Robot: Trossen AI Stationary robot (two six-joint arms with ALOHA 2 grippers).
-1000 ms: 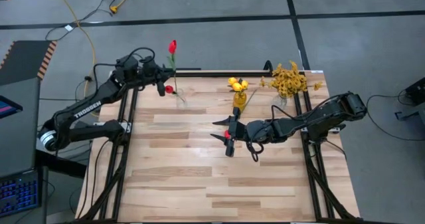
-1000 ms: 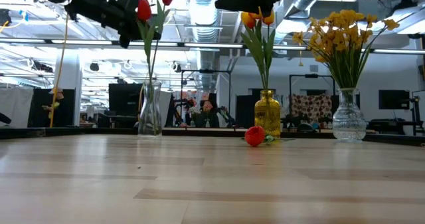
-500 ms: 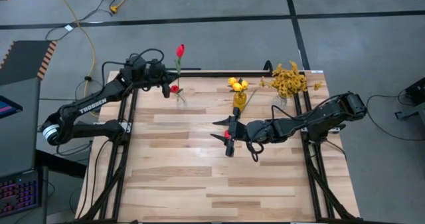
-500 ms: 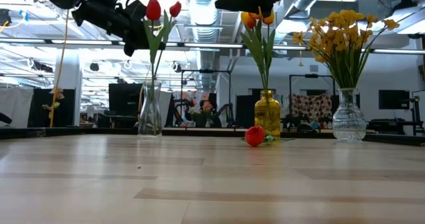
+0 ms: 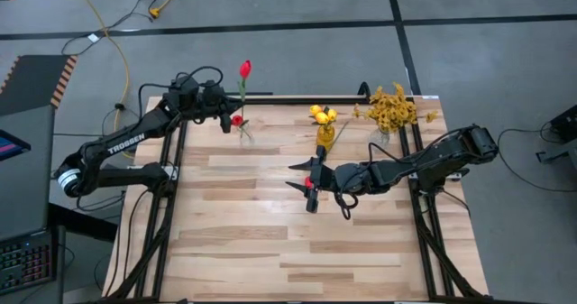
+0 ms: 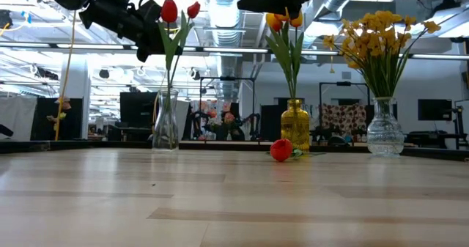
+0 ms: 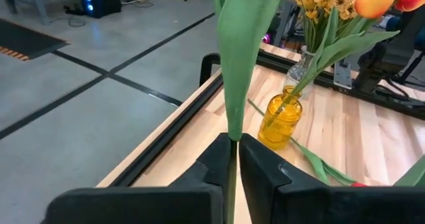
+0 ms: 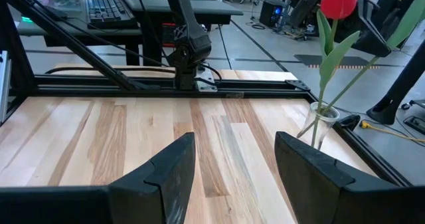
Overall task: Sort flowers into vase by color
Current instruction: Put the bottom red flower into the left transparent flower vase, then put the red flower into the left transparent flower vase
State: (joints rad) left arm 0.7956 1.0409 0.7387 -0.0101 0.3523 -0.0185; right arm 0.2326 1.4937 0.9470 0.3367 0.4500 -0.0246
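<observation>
The left pincer [image 5: 224, 116] sits at the far left part of the desk [image 5: 270, 241], pinching the green stem of a red tulip [image 5: 244, 69] between its pressed-together fingers [image 7: 262, 171]. In the left wrist view the stem runs straight up out of the narrow gap between the fingers, with a broad green leaf above them. Just beside this pincer, on its inner side, stands a clear glass vase [image 6: 165, 119], and the low view shows the held tulip's head next to a second red tulip [image 6: 193, 10] above that vase. From overhead the lower red bloom shows just above the vase mouth, right next to the pincer.

Toward the desk's middle from the left pincer stands a yellow glass vase [image 5: 325, 133] with yellow-orange tulips [image 5: 322, 115], and beyond it a clear vase [image 6: 385, 135] filled with mustard-yellow blossoms [image 5: 393, 106].

The right pincer [image 5: 301, 177] hangs over the middle of the desk, its fingers [image 8: 169, 167] spread wide with nothing between them. A loose red tulip [image 6: 281, 149] lies on the desk; in the low view it is in front of the yellow vase, and from overhead a red spot shows right at this pincer. In the right wrist view the clear vase with its red tulip stands well ahead of the spread fingers, off to one side.
</observation>
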